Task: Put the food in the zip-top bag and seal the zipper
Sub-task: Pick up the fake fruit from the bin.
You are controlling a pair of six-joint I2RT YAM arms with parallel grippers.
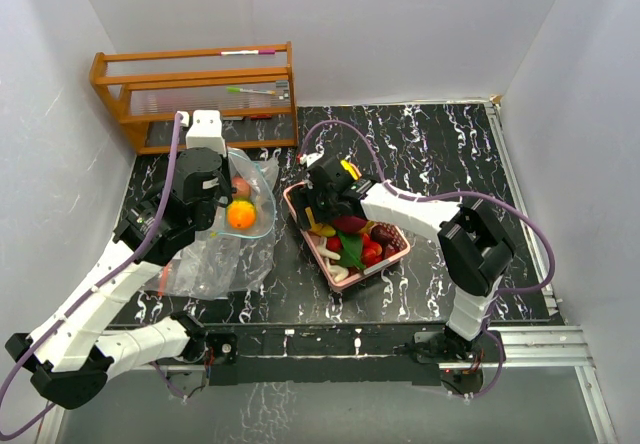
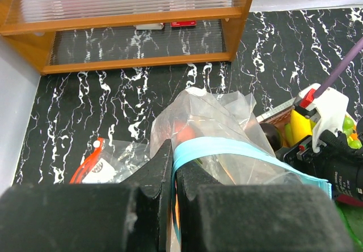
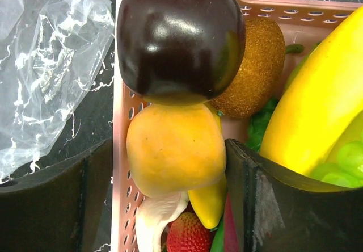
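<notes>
The clear zip-top bag lies at the left with its mouth held up. My left gripper is shut on its blue zipper strip. An orange and a reddish piece sit inside the mouth. The rest of the food fills the pink tray. My right gripper hangs open over the tray's left end, its fingers either side of an orange-yellow fruit; the left finger is outside the tray wall. Around it lie a dark plum, a brown kiwi, a banana and a strawberry.
A wooden rack with marker pens stands at the back left. A red and white item lies under the bag's plastic. White walls close in the black marbled table on three sides.
</notes>
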